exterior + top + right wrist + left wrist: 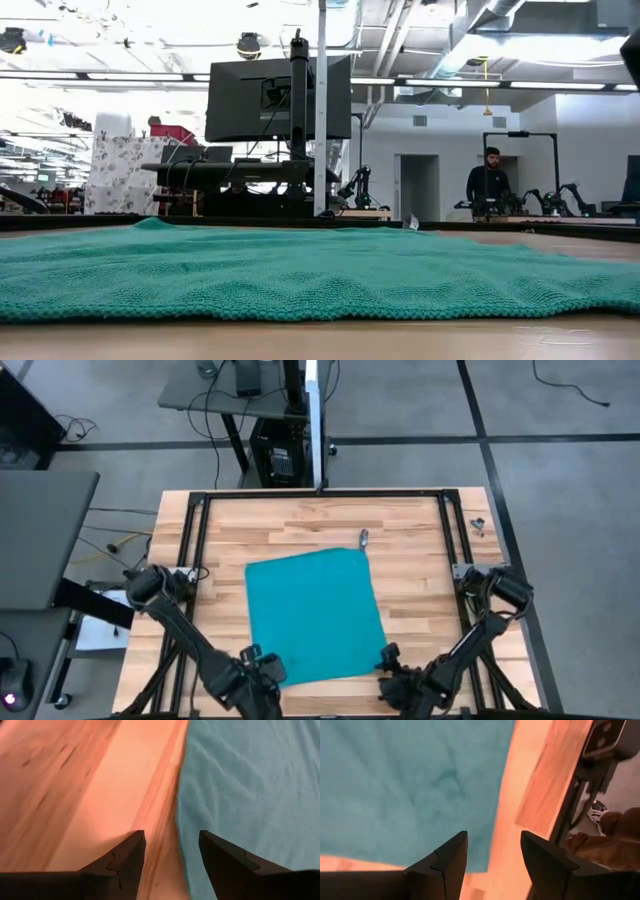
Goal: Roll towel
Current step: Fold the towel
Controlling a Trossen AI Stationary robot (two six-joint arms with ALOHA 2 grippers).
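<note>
The towel (315,616) is spread flat on the wooden table (420,540), pretty much unrolled, with its near edge lying just ahead of both grippers. The left gripper (262,663) is moving above the near left corner of the cloth, jaws spread with nothing pinched; in the left wrist view the teal corner (415,790) is seen just past the fingers (451,860). The right gripper (388,660) is moving at the near right corner, also spread and empty, with the cloth's side edge (250,795) running between its fingertips and bare wood beside it. Farther back, a small dark object (364,539) is seen just beyond the far edge. A person (489,185) is visible way off in the room.
</note>
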